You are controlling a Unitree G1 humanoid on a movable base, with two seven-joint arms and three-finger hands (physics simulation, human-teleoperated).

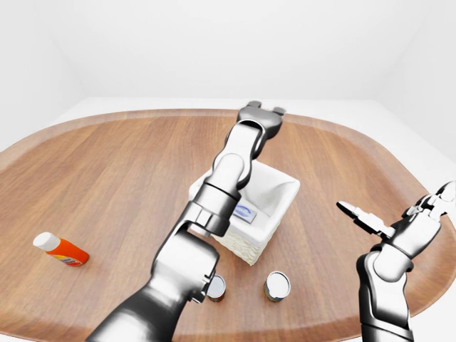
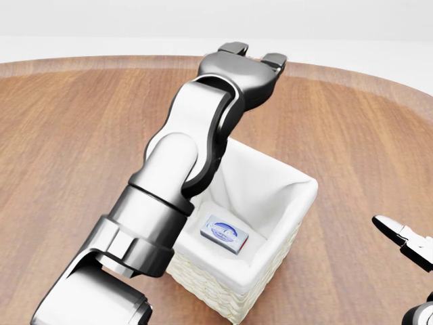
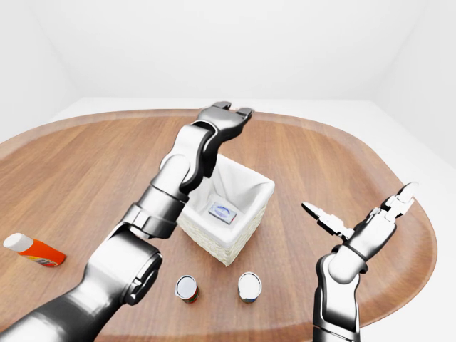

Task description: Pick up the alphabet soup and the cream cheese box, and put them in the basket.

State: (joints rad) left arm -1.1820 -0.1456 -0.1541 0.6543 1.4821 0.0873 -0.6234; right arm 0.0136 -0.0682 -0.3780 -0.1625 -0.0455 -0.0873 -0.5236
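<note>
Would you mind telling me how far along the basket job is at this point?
Done: the cream cheese box lies flat inside the basket. In hand: nothing; the left hand is open above the basket and the right hand is open too. Left: the alphabet soup; two cans stand below the basket, labels unreadable.
</note>
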